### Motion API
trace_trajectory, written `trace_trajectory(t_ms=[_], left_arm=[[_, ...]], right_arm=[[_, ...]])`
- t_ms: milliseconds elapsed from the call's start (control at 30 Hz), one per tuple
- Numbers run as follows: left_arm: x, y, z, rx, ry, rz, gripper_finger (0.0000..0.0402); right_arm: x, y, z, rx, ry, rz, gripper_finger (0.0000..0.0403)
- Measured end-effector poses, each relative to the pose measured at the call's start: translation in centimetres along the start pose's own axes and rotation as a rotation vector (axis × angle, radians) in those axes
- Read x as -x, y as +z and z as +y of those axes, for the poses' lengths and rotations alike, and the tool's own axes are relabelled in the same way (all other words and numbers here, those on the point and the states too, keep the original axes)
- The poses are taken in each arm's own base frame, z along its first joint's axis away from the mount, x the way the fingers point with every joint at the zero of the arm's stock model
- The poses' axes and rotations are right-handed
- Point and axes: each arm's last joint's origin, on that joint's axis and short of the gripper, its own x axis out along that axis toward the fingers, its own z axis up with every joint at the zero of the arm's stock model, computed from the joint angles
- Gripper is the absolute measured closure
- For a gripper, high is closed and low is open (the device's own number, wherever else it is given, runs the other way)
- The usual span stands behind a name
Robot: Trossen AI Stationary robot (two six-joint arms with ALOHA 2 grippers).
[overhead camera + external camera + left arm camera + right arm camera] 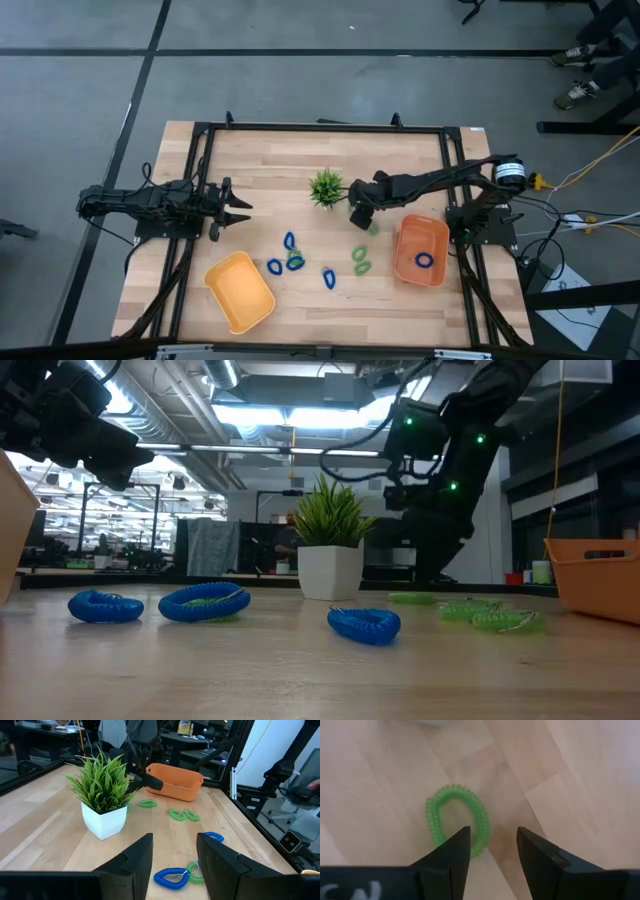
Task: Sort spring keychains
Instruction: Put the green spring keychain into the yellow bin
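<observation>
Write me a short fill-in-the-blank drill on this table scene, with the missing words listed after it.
1. The one keychain already lying in the right orange tray is ____ in colour.
2. The right gripper hangs with open jaws over a light ____ keychain.
3. The yellow-orange tray near the left arm holds ____ keychains.
4. The potted plant stands in a ____ pot.

Missing words: blue; green; no; white
</observation>
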Motion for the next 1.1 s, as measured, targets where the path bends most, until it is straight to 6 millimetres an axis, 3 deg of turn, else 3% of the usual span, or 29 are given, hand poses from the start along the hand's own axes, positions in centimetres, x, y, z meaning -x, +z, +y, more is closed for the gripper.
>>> trace_trajectory(t_ms=[467,867,1100], left_arm=[[0.0,0.0,0.0,0.000,0.000,0.000,0.0253],[0.0,0.0,0.0,0.000,0.000,0.000,0.0253],[0.0,0.0,0.0,0.000,0.000,0.000,0.0253]], right_arm=[[-1.8,-0.5,0.4,0.026,-0.025,0.054,0.0249],[-1.7,-0.6,0.8,0.052,0.091,0.096,0.0389],[-1.6,-1.0,1.3,0.097,0.102,0.109,0.0364]])
